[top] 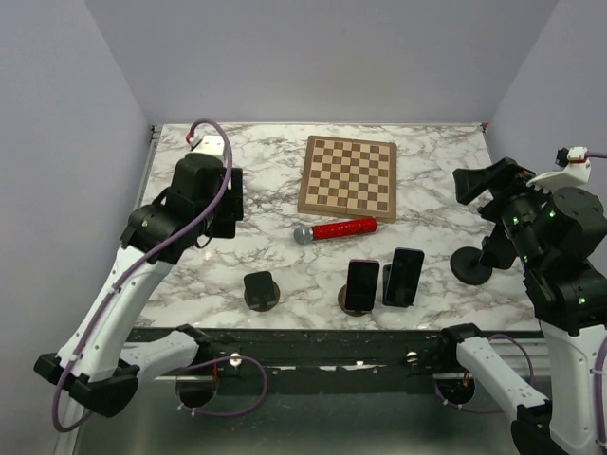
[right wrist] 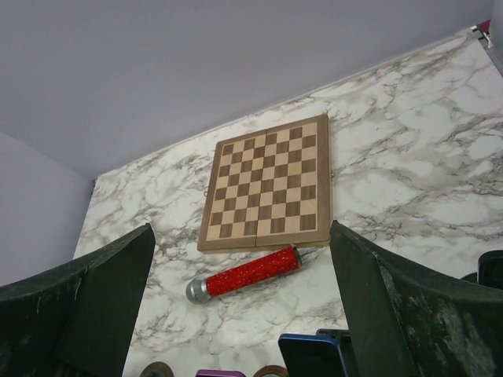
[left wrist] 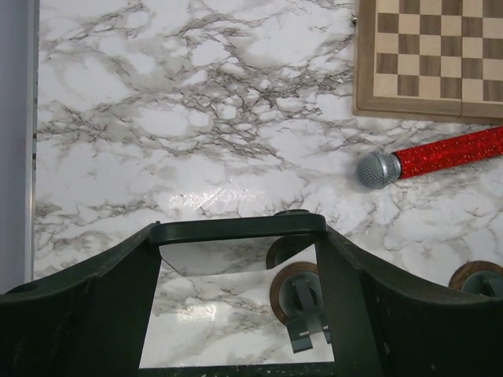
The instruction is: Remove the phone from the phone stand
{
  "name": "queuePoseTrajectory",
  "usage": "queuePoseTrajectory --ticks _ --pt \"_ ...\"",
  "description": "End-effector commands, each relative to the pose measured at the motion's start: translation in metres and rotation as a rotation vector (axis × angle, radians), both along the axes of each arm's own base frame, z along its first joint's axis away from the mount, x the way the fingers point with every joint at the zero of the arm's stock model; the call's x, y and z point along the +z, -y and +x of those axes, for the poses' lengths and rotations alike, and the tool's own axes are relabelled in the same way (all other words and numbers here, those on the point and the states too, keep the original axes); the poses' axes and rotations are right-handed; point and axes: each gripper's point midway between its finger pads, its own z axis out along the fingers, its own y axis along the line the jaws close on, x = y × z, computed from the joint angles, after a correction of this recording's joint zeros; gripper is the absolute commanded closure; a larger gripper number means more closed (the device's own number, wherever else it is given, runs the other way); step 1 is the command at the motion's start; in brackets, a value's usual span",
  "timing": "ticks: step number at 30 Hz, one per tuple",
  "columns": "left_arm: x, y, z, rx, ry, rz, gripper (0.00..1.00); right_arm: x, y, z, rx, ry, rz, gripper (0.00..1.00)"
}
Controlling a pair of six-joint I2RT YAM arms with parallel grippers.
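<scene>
Leaning upright in its round phone stand (top: 347,301), in front of the chessboard (top: 348,177), the phone (top: 361,283) waits to be lifted, with a second phone (top: 404,276) just beside it. A red microphone (top: 337,230) lies nearer the chessboard. Flanking the chessboard, the left gripper (left wrist: 236,290) holds another phone and the right gripper (right wrist: 242,259) hangs spread wide and empty, presumably poised to approach.
</scene>
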Motion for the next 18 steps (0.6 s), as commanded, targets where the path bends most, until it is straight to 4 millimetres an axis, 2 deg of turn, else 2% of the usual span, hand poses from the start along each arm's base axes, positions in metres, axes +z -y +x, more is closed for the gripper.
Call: queuePoseTrajectory --ticks 1,6,9,13,18 --pt "0.006 0.008 0.053 -0.15 -0.011 0.046 1.0 0.006 -0.002 -0.004 0.021 0.004 -0.007 0.0" --pt "-0.019 -0.028 0.118 -0.038 -0.129 0.08 1.0 0.004 -0.005 -0.004 0.034 -0.004 -0.002 0.0" --pt "-0.043 -0.041 0.159 0.028 -0.173 0.161 1.0 0.003 -0.009 -0.004 0.054 -0.009 0.007 0.0" --pt "-0.068 -0.052 0.203 0.052 -0.237 0.189 1.0 0.006 -0.013 -0.005 0.079 -0.01 0.015 0.0" --pt "-0.107 -0.078 0.237 0.073 -0.357 0.204 1.0 0.009 -0.012 -0.011 0.081 -0.016 -0.009 0.0"
